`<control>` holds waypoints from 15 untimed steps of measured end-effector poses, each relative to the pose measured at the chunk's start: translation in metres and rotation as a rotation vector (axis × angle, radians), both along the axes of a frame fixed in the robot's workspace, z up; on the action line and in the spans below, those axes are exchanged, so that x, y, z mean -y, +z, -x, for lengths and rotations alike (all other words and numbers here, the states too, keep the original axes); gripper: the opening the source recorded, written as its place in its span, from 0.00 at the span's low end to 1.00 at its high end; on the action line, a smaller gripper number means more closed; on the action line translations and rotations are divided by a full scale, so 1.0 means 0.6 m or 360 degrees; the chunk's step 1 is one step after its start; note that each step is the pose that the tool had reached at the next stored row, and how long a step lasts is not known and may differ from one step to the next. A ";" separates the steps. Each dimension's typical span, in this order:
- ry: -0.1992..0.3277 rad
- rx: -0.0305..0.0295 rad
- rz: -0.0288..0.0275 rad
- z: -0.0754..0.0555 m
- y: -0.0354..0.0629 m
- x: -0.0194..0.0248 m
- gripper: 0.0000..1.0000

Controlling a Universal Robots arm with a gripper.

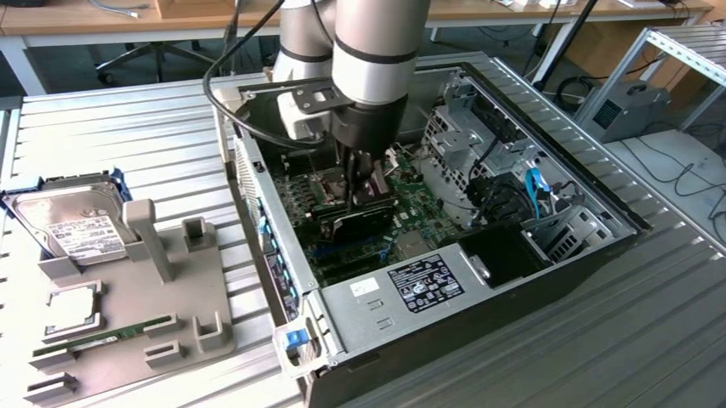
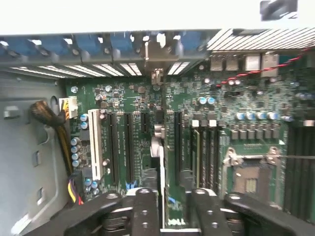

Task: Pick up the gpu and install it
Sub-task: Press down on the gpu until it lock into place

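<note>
The gpu [image 1: 360, 223] stands on edge inside the open computer case [image 1: 545, 255], down among the expansion slots of the green motherboard [image 1: 420, 212]. In the wrist view the gpu [image 2: 159, 147] appears edge-on as a thin upright strip, its metal bracket end [image 2: 156, 76] against the case's rear wall. My gripper [image 1: 365, 197] reaches straight down over it. In the wrist view the gripper [image 2: 172, 216] straddles the card's top edge with its fingers [image 2: 143, 211] apart. The card sits close to one finger, and board shows between it and the other.
A grey fixture [image 1: 170, 280] beside the case, at the exterior view's left, carries a silver hard drive [image 1: 74, 225], a processor chip [image 1: 70, 310] and a green memory stick [image 1: 108, 336]. Inside the case are a power supply [image 1: 426, 280], a drive cage [image 1: 465, 136] and loose cables [image 1: 533, 191].
</note>
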State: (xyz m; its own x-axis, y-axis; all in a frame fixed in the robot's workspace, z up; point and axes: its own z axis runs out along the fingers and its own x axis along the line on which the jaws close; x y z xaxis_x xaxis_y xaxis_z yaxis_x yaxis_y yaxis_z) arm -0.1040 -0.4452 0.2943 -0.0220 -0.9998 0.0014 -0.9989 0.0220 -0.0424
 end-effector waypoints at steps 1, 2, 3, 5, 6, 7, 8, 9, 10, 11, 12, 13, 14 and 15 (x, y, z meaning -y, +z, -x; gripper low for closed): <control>0.0000 0.00000 -0.00002 0.000 0.001 -0.0008 0.31; 0.0002 -0.00004 -0.00006 0.000 0.001 -0.0011 0.19; 0.0002 -0.00027 -0.00001 0.000 -0.001 -0.0011 0.13; 0.0001 -0.00053 -0.00001 0.000 -0.007 -0.0011 0.13; 0.0001 -0.00058 -0.00002 0.002 -0.010 -0.0011 0.11; 0.0002 -0.00062 0.00001 0.008 -0.013 -0.0010 0.11; 0.0002 -0.00062 0.00000 0.015 -0.015 -0.0010 0.11; 0.0001 -0.00063 0.00002 0.022 -0.017 -0.0011 0.11; 0.0002 -0.00061 0.00000 0.029 -0.018 -0.0011 0.11; 0.0002 -0.00060 -0.00002 0.032 -0.020 -0.0011 0.11; 0.0001 -0.00059 -0.00002 0.035 -0.022 -0.0012 0.11; 0.0002 -0.00060 -0.00001 0.036 -0.024 -0.0011 0.11; 0.0001 -0.00061 -0.00001 0.038 -0.026 -0.0011 0.11; 0.0001 -0.00062 0.00001 0.038 -0.028 -0.0011 0.11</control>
State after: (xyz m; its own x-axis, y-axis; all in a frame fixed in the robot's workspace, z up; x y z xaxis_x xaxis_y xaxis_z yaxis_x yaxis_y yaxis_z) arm -0.1270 -0.4445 0.2776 -0.0211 -0.9998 0.0015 -0.9990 0.0210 -0.0385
